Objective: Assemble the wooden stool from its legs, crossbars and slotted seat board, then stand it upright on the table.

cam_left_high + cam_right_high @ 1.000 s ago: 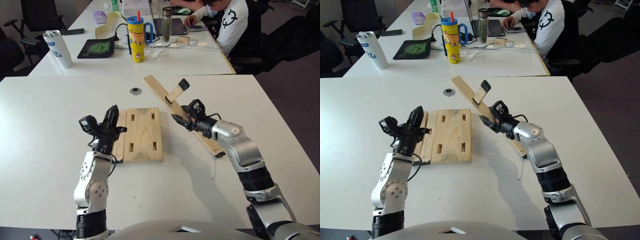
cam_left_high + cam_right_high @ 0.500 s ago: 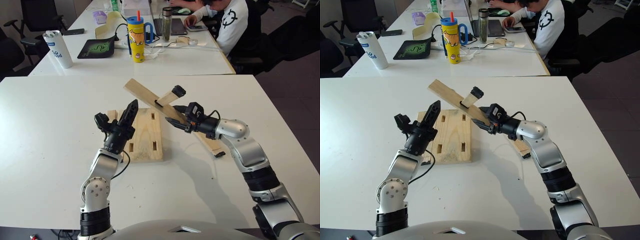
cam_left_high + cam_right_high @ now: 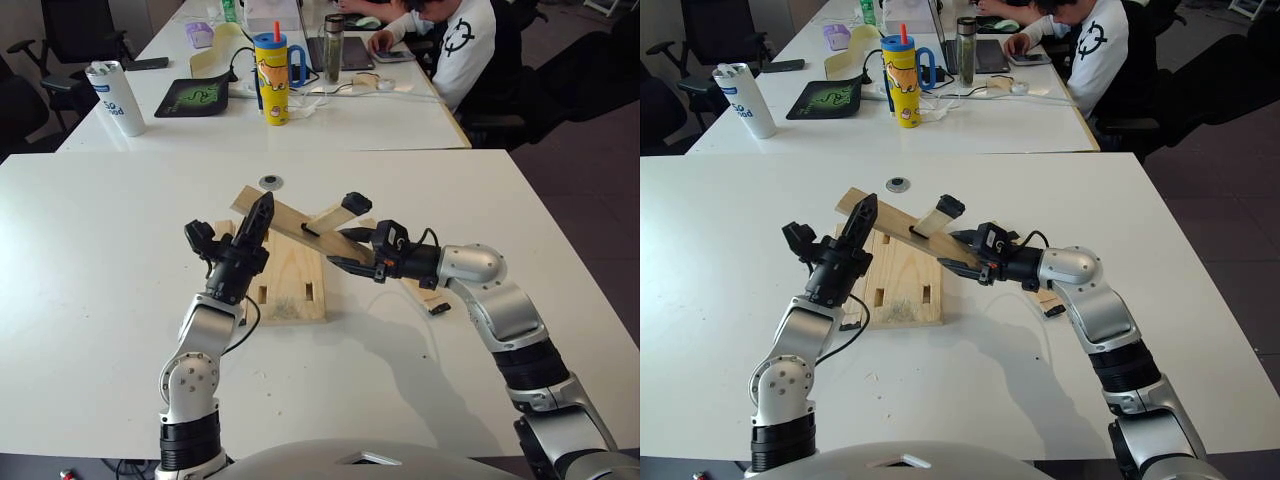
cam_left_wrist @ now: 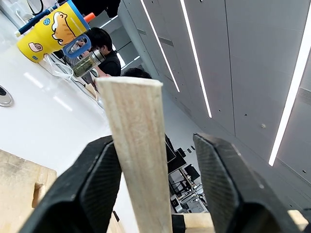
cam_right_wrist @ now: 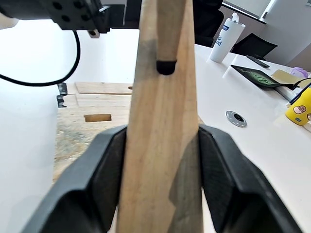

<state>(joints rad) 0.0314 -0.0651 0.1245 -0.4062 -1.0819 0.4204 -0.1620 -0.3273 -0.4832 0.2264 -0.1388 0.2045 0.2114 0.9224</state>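
Item: stool, part-assembled, on white table (image 3: 100,250). Right gripper (image 3: 348,250): clenched on one leg plank (image 3: 300,228), pads (image 5: 104,179) pressed to both its edges, and I hold it slanted in the air above the seat board (image 3: 290,290). Left gripper (image 3: 258,222): released, fingers (image 4: 99,189) straddling the plank's far end, one side touching or nearly so, the other apart. Hazards, as I judge them: the plank is gripped near one end only, so it may twist or droop in the pads. If I close the left gripper off-centre it could knock the plank askew. The crossbar (image 3: 340,212) seated in the plank might work loose under a jolt. A plank end brought down off its slot could shove the seat board across the table. Count: seat boards, one, lying flat, two slots plainly visible, any others covered by plank and grippers. Leg planks, two: one held, one second plank (image 3: 428,293) flat on the table beneath my right forearm, partly hidden. Crossbars, one, black-tipped, standing out of the held plank. Narrow strip along the board's left edge, one, whether a separate piece I cannot tell. Sundries: table grommet (image 3: 270,182), one; yellow mug (image 3: 272,75), one, and white bottle (image 3: 116,97), one, both on the far table.
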